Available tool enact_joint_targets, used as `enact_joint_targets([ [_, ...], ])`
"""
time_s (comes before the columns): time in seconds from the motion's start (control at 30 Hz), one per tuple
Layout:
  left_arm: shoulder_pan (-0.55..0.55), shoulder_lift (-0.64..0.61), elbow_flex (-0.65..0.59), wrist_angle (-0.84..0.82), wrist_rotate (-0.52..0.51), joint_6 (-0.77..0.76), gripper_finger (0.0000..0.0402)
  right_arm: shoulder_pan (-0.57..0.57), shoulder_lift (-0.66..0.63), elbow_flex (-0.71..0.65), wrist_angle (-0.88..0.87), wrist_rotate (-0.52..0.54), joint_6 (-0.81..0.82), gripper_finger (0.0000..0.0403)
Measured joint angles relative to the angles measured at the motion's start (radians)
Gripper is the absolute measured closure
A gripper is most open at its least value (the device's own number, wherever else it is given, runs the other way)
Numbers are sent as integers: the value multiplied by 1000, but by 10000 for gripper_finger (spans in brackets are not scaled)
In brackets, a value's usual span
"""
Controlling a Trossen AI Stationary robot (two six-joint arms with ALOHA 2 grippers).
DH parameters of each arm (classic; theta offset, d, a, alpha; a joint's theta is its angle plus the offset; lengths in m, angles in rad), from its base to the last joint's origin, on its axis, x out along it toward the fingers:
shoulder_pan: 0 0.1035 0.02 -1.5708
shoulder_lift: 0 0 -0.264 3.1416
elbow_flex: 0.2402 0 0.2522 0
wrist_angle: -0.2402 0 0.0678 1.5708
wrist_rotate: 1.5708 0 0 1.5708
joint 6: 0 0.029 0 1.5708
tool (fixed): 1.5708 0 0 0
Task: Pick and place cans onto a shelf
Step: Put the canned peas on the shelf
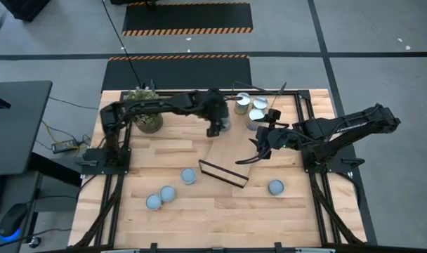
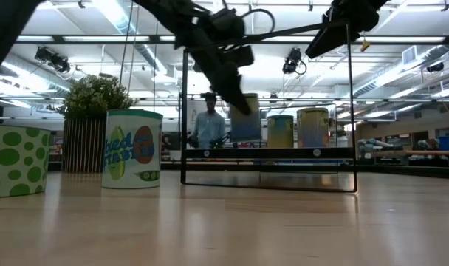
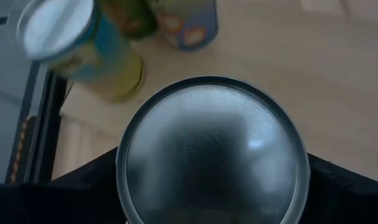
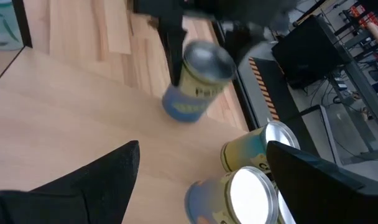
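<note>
Across the table [image 1: 199, 218], bare wood surrounds four loose cans [image 1: 188, 176]; over the shelf [image 1: 234, 147] the left tool [image 1: 219, 126] holds a can [image 4: 198, 84], while the right tool [image 1: 264, 146] gapes wide nearby.

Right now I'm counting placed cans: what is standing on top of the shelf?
Three cans stand on the shelf; the left claw holds a fourth can just above the board. The arm may hide more.

table [image 1: 199, 218]: four cans [image 1: 189, 176], plant [image 1: 145, 112] | shelf [image 1: 252, 144]: three cans [image 1: 258, 105]
</note>
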Motion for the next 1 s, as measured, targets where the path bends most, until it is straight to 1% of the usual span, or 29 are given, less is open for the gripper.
enact_joint_targets([
  [0.1,1,59,84,-22,41,27,77,0,-12,0,-2,-1,-3,45],
  [0.2,0,112,130,-37,49,55,76,0,-28,0,-3,0,-3,45],
  [0.4,-13,157,155,-22,49,63,75,0,-54,0,-4,0,-6,45],
  [0.47,-19,161,155,-17,41,72,65,0,-59,0,-4,-1,-6,45],
  [0.67,-44,161,155,-11,-34,88,9,0,-59,0,-4,-3,-3,45],
  [0.77,-62,161,155,-10,-91,129,11,0,-59,0,-4,-7,-3,45],
  [0.9,-91,155,155,4,-198,203,13,0,-59,0,-4,-8,-3,45],
  [1.0,-108,154,155,6,-245,265,13,0,-59,0,-4,-8,-2,45],
])
